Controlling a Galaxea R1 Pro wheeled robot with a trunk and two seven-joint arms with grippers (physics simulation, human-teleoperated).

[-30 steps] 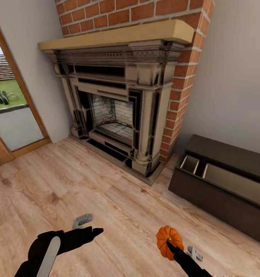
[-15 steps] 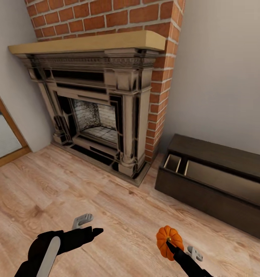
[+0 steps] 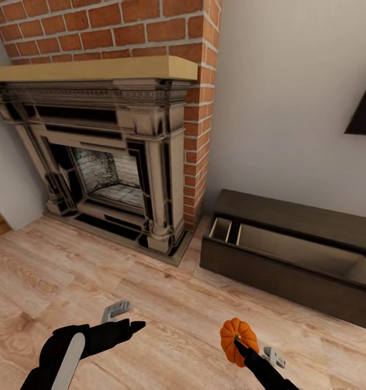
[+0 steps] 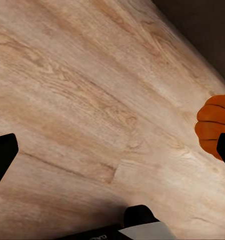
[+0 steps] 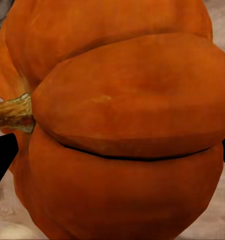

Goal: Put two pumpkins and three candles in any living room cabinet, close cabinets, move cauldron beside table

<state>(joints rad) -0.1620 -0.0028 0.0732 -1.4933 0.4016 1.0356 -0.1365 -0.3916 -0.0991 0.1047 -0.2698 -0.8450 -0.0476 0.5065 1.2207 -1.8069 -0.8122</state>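
Note:
A small orange pumpkin (image 3: 238,330) hangs low over the wood floor at the lower right of the head view, and my right gripper (image 3: 238,345) is shut on it. Its ribs and stem (image 5: 12,114) loom large in the right wrist view, and it also shows as an orange edge (image 4: 212,125) in the left wrist view. My left gripper (image 3: 129,326) is open and empty at the lower left. The long dark brown cabinet (image 3: 269,276) stands against the wall ahead on the right, with a drawer open and its beige inside (image 3: 307,253) showing. The candles and the cauldron are out of view.
A brick fireplace (image 3: 112,179) with a pale wooden mantel (image 3: 96,69) fills the left. Bare wood floor (image 3: 166,292) lies between me and the cabinet. A dark wall-mounted object (image 3: 364,114) pokes in at the upper right.
The whole view has swung to the right: the fireplace slid left, the glass door all but left the picture, and more of the cabinet shows. Both arms keep their pose, the pumpkin still held.

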